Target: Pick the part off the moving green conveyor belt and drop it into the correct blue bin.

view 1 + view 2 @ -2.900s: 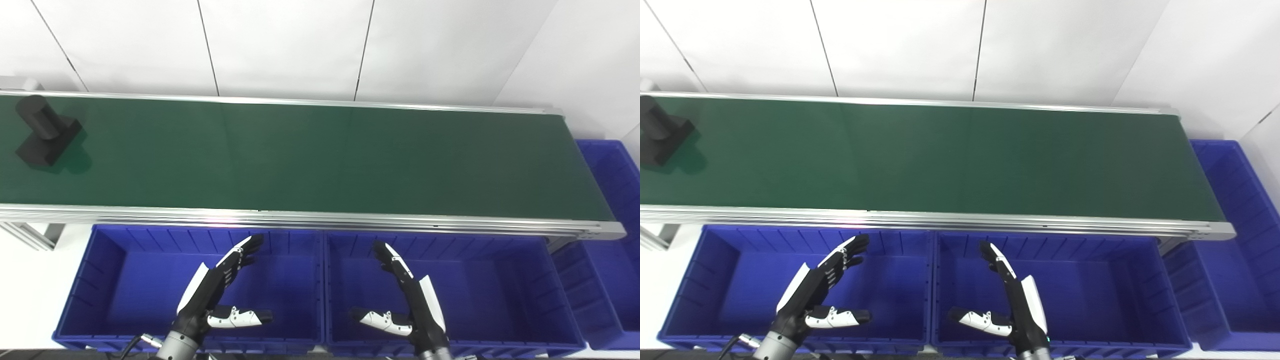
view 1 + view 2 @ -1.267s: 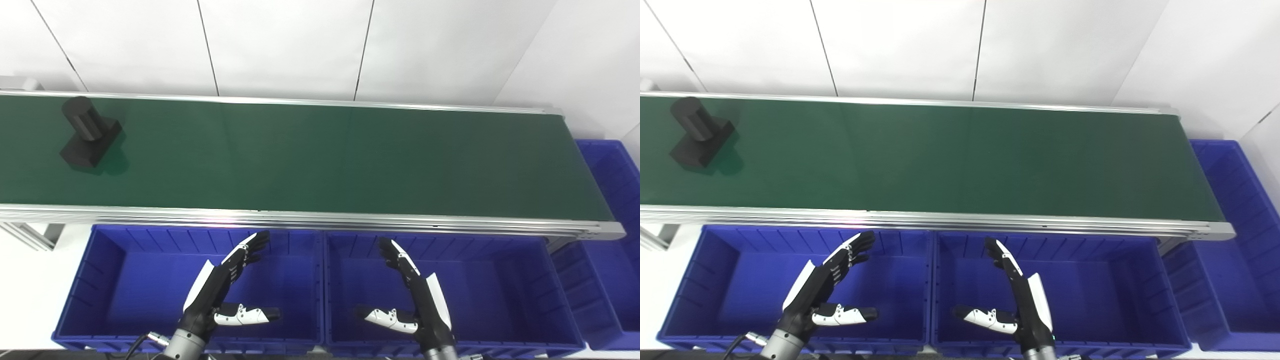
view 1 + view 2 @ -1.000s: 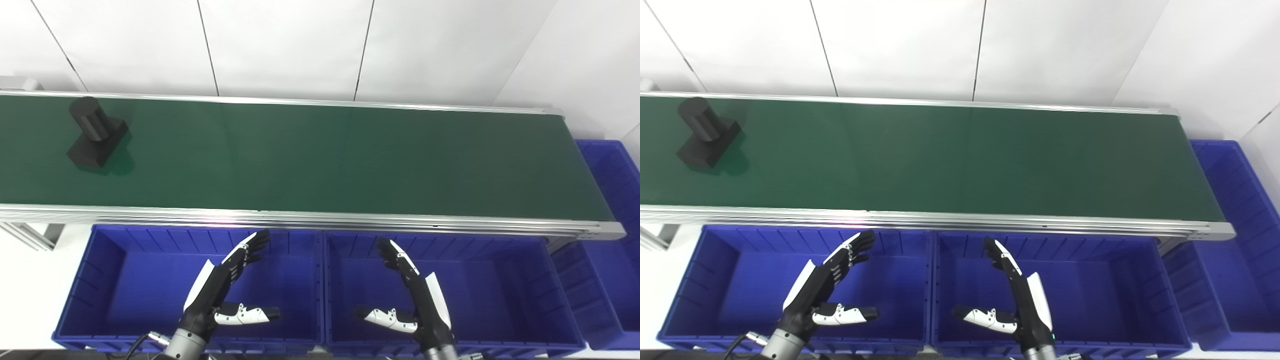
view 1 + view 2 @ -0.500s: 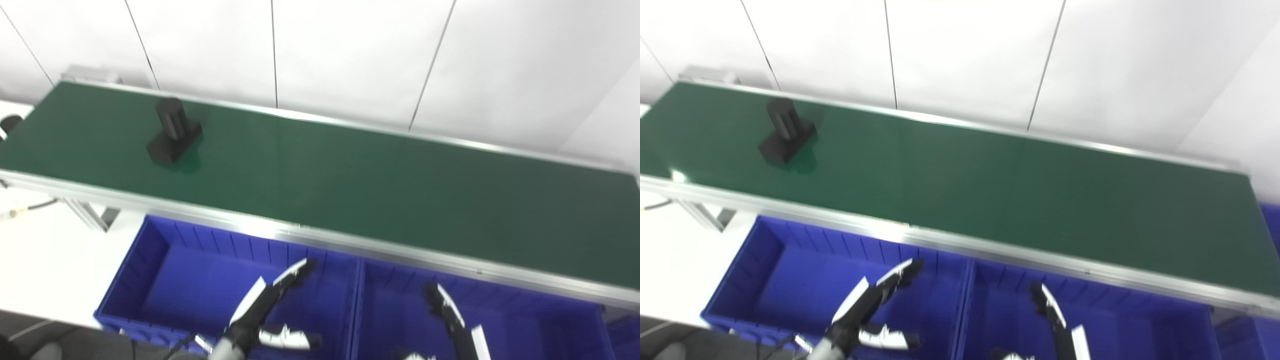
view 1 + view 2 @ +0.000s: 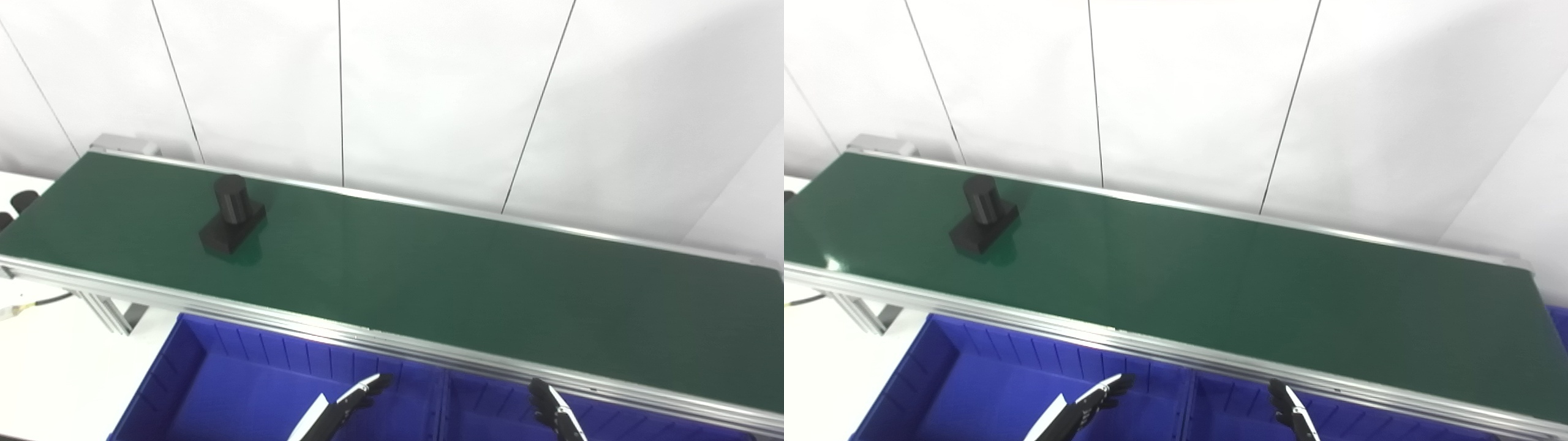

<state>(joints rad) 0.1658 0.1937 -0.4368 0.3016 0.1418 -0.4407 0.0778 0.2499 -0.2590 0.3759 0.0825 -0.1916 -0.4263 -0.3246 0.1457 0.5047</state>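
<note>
The head cameras have swung up and to the left, so the whole picture has shifted: more wall shows, the far left end of the conveyor belt (image 5: 429, 275) is now in sight, and both hands have slid down to the bottom edge. That is camera motion, not a jump of the things. The real change is the part (image 5: 231, 215), a black cylinder on a square base, which has ridden along the belt toward the hands.

It stands upright on the belt, well apart from both hands, up and far to the left of the left hand (image 5: 343, 410). Only the fingertips of that hand and of the right hand (image 5: 554, 413) show, extended over the blue bins (image 5: 245, 373); neither touches anything, but how wide they are spread cannot be told.

The pick has not begun. The shifted gaze looks like tracking, and the left hand, being nearer, seems the likelier one to reach once the part comes closer.
</note>
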